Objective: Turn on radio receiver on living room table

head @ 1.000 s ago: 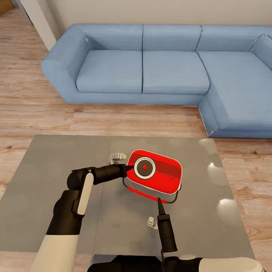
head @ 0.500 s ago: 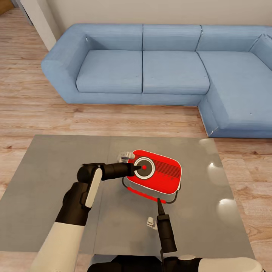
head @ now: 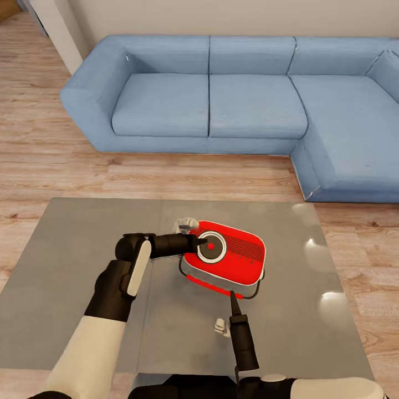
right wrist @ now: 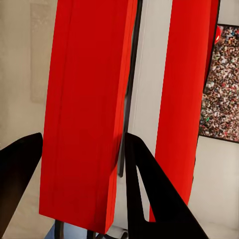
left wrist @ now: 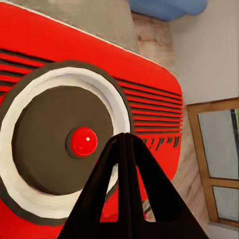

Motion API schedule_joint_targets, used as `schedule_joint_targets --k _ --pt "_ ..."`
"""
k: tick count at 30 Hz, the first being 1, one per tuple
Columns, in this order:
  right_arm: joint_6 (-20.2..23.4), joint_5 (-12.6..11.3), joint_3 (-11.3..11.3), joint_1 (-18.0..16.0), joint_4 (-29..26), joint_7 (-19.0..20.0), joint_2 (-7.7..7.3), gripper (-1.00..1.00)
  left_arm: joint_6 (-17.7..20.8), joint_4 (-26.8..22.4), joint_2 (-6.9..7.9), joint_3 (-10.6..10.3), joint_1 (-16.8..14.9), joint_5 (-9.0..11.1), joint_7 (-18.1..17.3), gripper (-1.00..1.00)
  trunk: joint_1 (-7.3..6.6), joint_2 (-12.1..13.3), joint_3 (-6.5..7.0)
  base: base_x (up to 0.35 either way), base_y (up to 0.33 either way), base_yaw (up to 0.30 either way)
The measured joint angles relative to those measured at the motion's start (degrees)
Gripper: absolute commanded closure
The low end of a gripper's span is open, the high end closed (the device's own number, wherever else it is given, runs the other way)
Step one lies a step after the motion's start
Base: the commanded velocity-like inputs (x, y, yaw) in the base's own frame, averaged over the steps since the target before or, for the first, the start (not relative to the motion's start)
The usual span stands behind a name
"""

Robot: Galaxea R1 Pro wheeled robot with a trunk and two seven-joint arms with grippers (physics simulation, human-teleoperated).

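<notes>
The red radio receiver [head: 233, 260] is held tilted by its carrying handle over the grey table [head: 77, 266]. My left gripper [head: 203, 244] is shut, and its tip rests on the dark dial just beside the red centre button [head: 211, 246]. In the left wrist view the shut left gripper [left wrist: 124, 135] points at the dial, close to the button [left wrist: 83, 141]. My right gripper [head: 232, 298] is at the radio's near edge. In the right wrist view the right gripper [right wrist: 83, 137] is open, with the red grip of the radio's handle between its fingers.
A blue L-shaped sofa [head: 221, 100] runs along the far wall and down the right side. Light wood floor [head: 166, 177] lies between sofa and table. A seam [head: 153, 266] crosses the glossy tabletop just left of the radio.
My left arm has pushed rightward, carrying the shut tip from the radio's left rim onto the dial near the button. The radio has shifted slightly. The right arm has stayed put.
</notes>
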Motion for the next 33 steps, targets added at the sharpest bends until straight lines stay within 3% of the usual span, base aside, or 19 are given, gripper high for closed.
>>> schedule_joint_targets --k 3,6,9,18,22,24,28,33 --pt "0.0 0.01 0.03 0.0 0.0 0.04 -0.02 1.0 -0.03 1.62 0.0 0.03 -2.52 1.66 4.54 1.0 0.0 0.0 0.0 0.0 0.0 0.0" --pt "0.0 0.01 0.08 0.0 0.0 0.05 -0.01 1.0 -0.08 2.51 0.0 -0.04 -3.76 6.52 7.05 1.0 0.0 0.0 0.0 0.0 0.0 0.0" --pt "0.0 0.01 0.09 0.0 0.0 0.05 -0.02 1.0 -0.21 3.37 0.0 -0.09 -4.12 9.13 10.36 1.0 0.0 0.0 0.0 0.0 0.0 0.0" --pt "-0.07 0.0 0.1 0.0 0.0 0.1 -0.03 1.0 -1.42 6.39 0.0 -0.65 -4.21 9.88 12.07 1.0 0.0 0.0 0.0 0.0 0.0 0.0" --pt "-0.08 0.03 0.1 0.0 0.0 0.08 0.0 1.0 -1.97 8.11 0.0 -3.01 -4.21 9.95 12.09 1.0 0.0 0.0 0.0 0.0 0.0 0.0" --pt "-0.09 0.03 0.11 0.0 0.0 0.06 0.04 1.0 -4.35 10.5 0.0 -4.66 -4.21 10.16 12.15 1.0 0.0 0.0 0.0 0.0 0.0 0.0" --pt "-0.09 0.05 0.1 0.0 0.0 0.05 0.06 1.0 -6.82 13.74 0.0 -5.55 -4.21 13.57 12.26 1.0 0.0 0.0 0.0 0.0 0.0 0.0" --pt "-0.09 0.05 0.1 0.0 0.0 0.05 0.06 1.0 -7.47 14.31 0.0 -5.69 -4.21 14.72 12.35 1.0 0.0 0.0 0.0 0.0 0.0 0.0"
